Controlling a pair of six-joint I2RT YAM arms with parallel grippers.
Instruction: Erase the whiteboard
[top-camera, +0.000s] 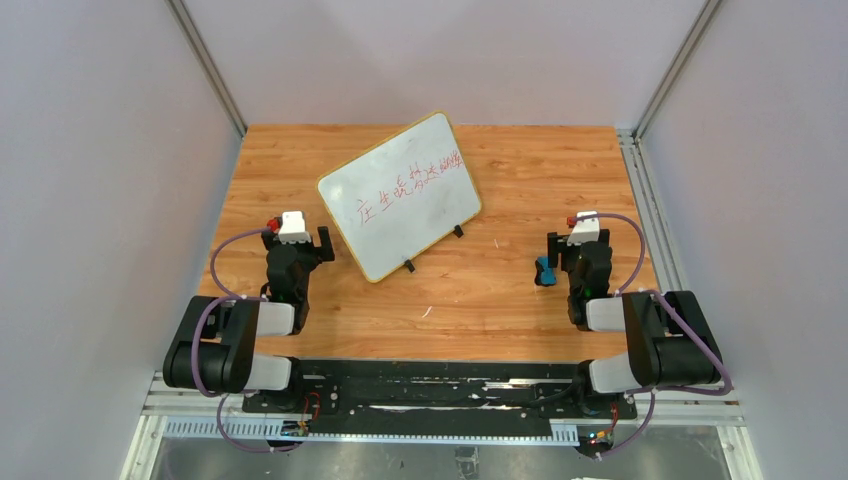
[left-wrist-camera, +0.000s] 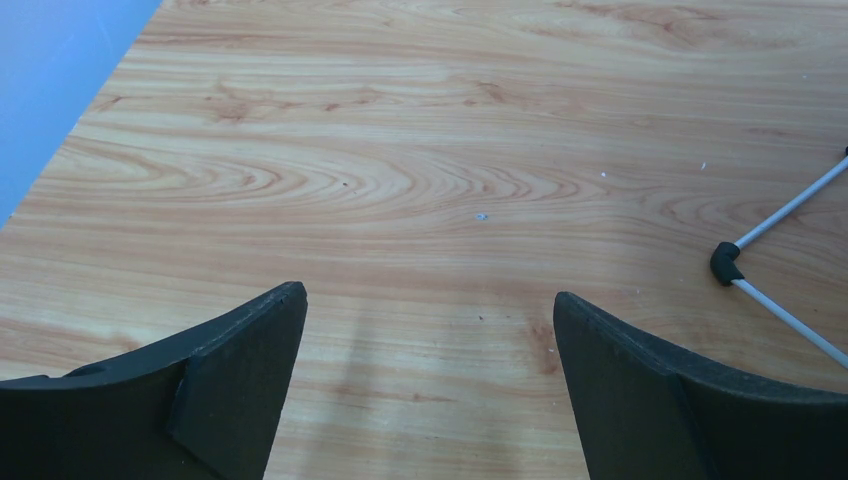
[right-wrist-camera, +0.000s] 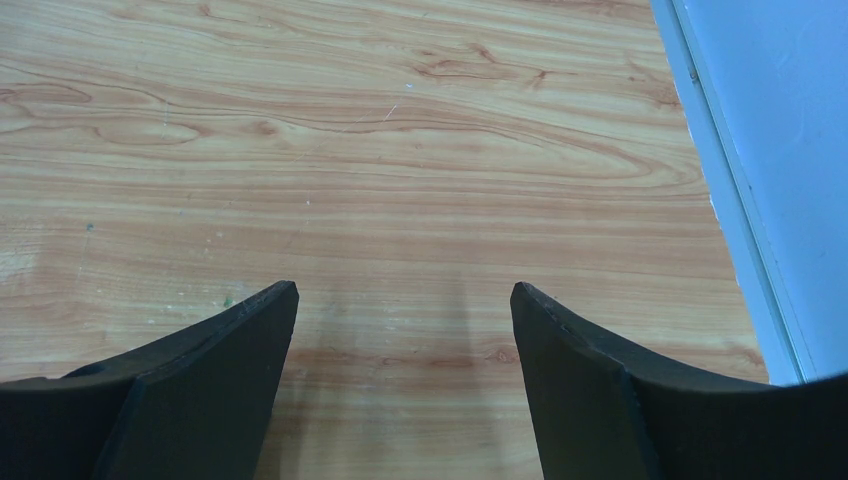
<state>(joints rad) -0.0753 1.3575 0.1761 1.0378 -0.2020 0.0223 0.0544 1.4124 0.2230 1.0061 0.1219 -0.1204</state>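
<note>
The whiteboard (top-camera: 400, 195) stands tilted on its two black feet at mid-table, with red handwritten characters across its face. My left gripper (top-camera: 298, 245) is open and empty, low over the wood just left of the board's near-left corner. In the left wrist view (left-wrist-camera: 430, 295) only bare wood lies between the fingers. My right gripper (top-camera: 580, 245) is open and empty, well to the right of the board. Its wrist view (right-wrist-camera: 405, 290) shows bare wood. A small blue eraser block (top-camera: 543, 271) lies just left of the right gripper and is out of the right wrist view.
A black elbow foot (left-wrist-camera: 727, 262) with thin grey rods shows at the right edge of the left wrist view. Grey walls with metal rails (top-camera: 628, 150) bound the wooden table (top-camera: 520, 170) on three sides. The blue-tinted right wall (right-wrist-camera: 780, 150) is close to the right gripper.
</note>
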